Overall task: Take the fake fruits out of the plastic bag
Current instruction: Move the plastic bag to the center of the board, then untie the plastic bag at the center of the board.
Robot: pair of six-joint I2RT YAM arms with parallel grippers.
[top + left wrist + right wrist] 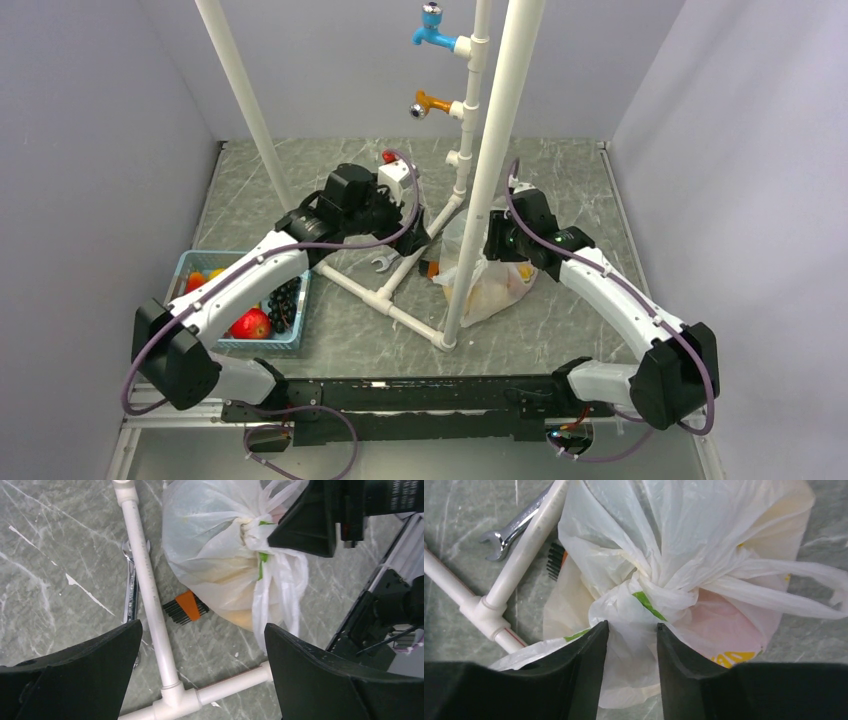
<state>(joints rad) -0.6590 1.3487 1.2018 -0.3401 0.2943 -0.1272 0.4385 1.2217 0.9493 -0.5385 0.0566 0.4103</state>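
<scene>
We are looking into a robot lab's test cell: plain pale walls [90, 150] are boxing in a marble-patterned tabletop [560, 180], a white PVC pipe frame [490, 150] is carrying a blue tap [435, 32] and an orange tap [432, 104] (both bright plastic), and a left arm [250, 275] and right arm [620, 295] are sitting by a black rail [420, 395].

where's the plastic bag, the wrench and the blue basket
plastic bag [689, 545], right wrist view, on the film above the knot
wrench [519, 522], right wrist view, on its shaft
blue basket [280, 345], top external view, on its near rim
</scene>
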